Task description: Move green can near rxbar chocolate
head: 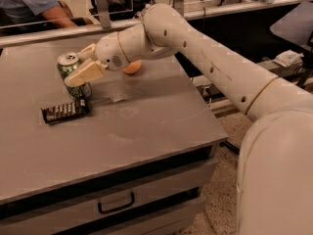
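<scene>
The green can [67, 61], with a silver top and pull tab, is upright at the back left of the grey table [146, 126]. My gripper [76, 68] comes in from the right. Its pale fingers [85, 72] are opening at the can's sides, one in front and one behind. The can's base is just behind the right end of the rxbar chocolate [65, 111], a flat dark bar lying on the table. I cannot tell whether the can rests on the table or hangs just above it.
An orange ball [132, 68] lies behind my wrist, partly hidden. A person in a blue shirt [34, 4] sits beyond a rail at the far edge. The table has a drawer [117, 202] in front, and its right edge drops to the floor.
</scene>
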`<state>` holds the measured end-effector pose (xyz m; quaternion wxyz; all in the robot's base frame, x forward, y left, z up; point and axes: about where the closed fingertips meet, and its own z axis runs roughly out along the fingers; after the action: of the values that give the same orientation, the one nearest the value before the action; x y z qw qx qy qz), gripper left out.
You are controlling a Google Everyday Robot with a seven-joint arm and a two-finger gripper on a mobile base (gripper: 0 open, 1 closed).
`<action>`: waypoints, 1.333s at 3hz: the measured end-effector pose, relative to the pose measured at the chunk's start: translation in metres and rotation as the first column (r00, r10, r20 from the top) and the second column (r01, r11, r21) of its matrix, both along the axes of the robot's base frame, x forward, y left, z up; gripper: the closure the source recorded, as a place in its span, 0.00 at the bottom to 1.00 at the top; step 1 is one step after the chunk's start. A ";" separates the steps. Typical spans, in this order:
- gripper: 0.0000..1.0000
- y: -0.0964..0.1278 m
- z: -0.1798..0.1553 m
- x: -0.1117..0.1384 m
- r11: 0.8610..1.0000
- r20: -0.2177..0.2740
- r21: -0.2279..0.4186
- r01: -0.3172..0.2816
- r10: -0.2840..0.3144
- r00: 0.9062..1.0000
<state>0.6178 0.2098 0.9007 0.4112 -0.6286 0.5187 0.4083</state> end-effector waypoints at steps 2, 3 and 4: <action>0.00 -0.026 0.006 0.000 0.998 0.046 -0.021 0.059 -0.058 0.997; 0.00 -0.080 0.012 0.012 0.977 0.089 -0.024 0.213 -0.210 0.974; 0.00 -0.141 0.026 0.024 0.920 0.153 -0.048 0.390 -0.379 0.913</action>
<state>0.6414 0.0686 0.9264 0.4945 -0.5570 0.6172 0.2535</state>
